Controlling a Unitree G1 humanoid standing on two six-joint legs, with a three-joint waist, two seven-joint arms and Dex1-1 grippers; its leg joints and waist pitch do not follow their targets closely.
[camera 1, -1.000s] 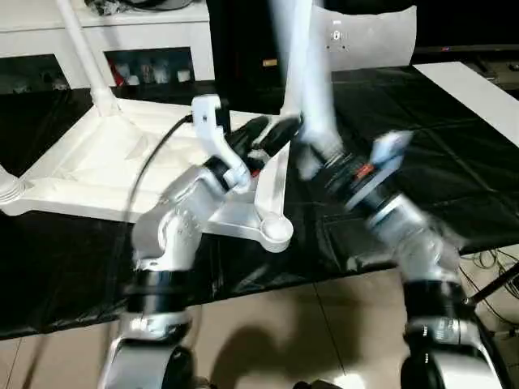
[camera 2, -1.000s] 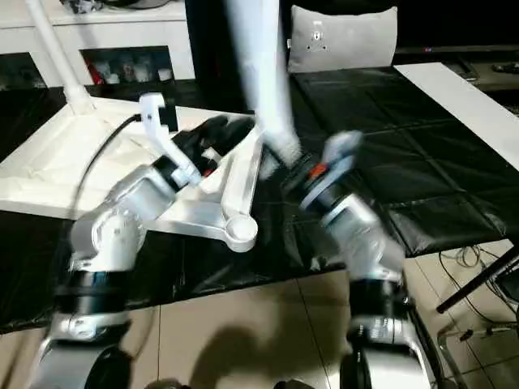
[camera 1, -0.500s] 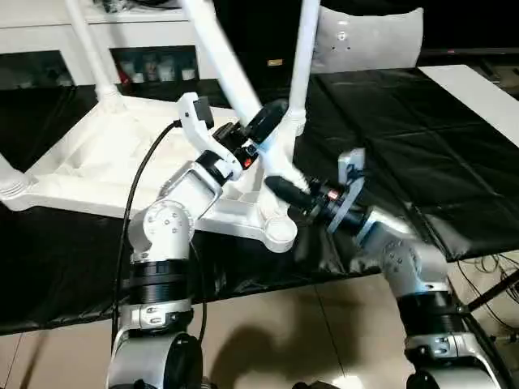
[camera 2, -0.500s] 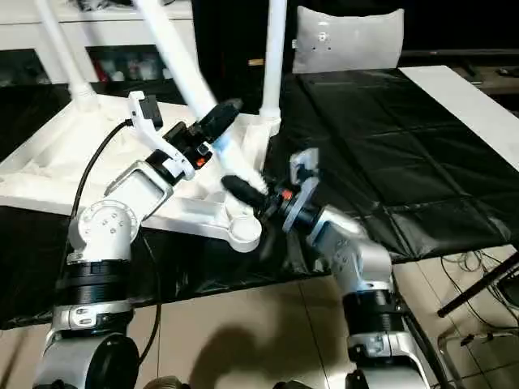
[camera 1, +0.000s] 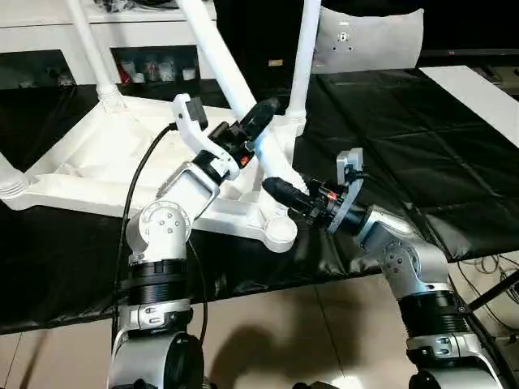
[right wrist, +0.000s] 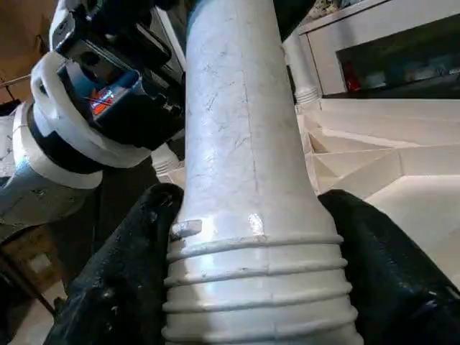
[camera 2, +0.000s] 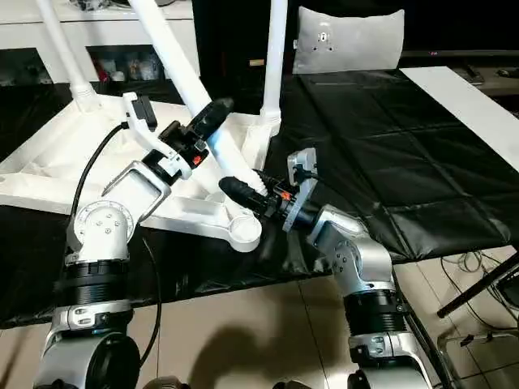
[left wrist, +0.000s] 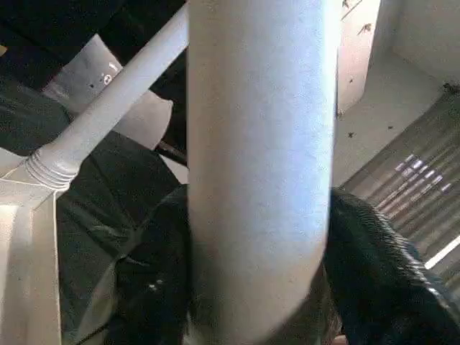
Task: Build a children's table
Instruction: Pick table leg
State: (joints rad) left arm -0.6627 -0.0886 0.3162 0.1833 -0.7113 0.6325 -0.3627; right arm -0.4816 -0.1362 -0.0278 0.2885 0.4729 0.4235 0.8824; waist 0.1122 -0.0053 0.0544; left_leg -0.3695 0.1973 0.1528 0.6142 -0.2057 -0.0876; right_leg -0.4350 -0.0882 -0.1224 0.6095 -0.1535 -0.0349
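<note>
The white table top [camera 1: 97, 162] lies underside up on the black work table [camera 1: 405, 146]. Legs stand in its far-left [camera 1: 93, 57] and far-right [camera 1: 302, 57] sockets, and a third leg's base [camera 1: 6, 182] shows at the near-left corner. The near-right socket [camera 1: 280, 233] is empty. A fourth leg [camera 1: 219, 57] slants from upper left down toward that socket. My left gripper [camera 1: 261, 116] is shut on its shaft [left wrist: 259, 180]. My right gripper [camera 1: 277, 188] is shut on its ribbed lower end [right wrist: 251, 273], just above and behind the empty socket.
A white shelf unit [camera 1: 122, 24] runs along the back. A grey cushion [camera 1: 369, 40] leans at the far side of the work table, and a white board [camera 1: 478, 89] lies at its right. Tiled floor [camera 1: 268, 324] shows in front, with cables [camera 1: 486, 259] at the right.
The held leg has swung from nearly upright to a slant toward the far left. My right gripper has come down and left, to just above the near-right socket. The picture has steadied.
</note>
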